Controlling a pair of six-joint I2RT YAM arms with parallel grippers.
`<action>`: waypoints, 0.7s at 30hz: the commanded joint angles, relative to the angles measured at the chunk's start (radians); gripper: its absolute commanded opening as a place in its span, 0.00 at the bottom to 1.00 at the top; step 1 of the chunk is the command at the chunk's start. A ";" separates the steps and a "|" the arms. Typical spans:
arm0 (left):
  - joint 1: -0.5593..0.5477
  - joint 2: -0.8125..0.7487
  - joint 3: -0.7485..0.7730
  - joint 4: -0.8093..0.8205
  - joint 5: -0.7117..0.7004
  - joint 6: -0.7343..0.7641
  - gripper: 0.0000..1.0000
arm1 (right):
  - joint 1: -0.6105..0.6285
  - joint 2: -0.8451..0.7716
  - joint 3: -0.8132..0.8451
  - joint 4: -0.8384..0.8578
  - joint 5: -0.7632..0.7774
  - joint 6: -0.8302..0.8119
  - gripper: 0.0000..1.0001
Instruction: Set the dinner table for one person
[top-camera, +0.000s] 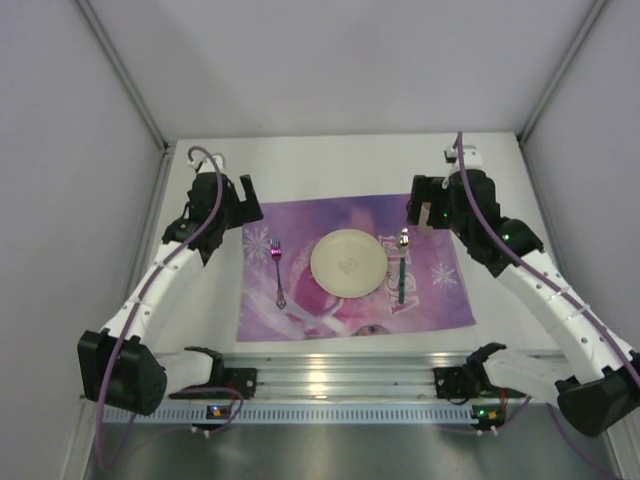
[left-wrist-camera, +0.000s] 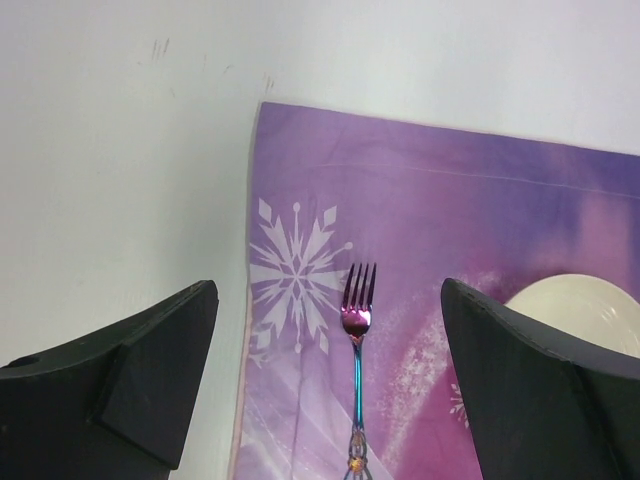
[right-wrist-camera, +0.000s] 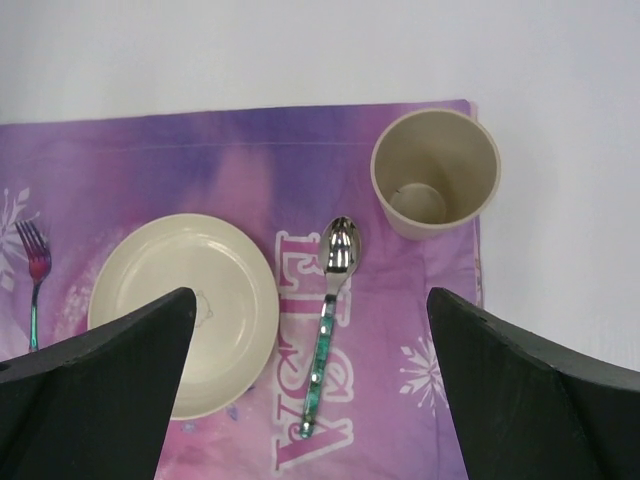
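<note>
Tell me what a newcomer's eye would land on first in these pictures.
The purple placemat in the middle of the white table grabs the eye first, with a cream plate at its centre, a fork to the left and a spoon to the right. A cup stands at the mat's far right corner. The left gripper and right gripper hover open, over the fork and over the spoon.

A robot lab booth: blank white panel walls (top-camera: 350, 60) enclose the dinner table (top-camera: 330, 165).
</note>
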 joint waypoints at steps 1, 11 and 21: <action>0.000 0.013 -0.016 0.095 -0.038 0.014 0.99 | 0.007 0.045 0.081 0.026 0.019 -0.016 1.00; 0.000 0.018 -0.007 0.091 -0.096 0.066 0.99 | 0.007 0.059 0.081 0.058 0.015 0.005 1.00; 0.007 0.062 0.021 0.060 -0.153 0.081 0.99 | 0.007 0.099 0.133 0.057 0.022 -0.002 1.00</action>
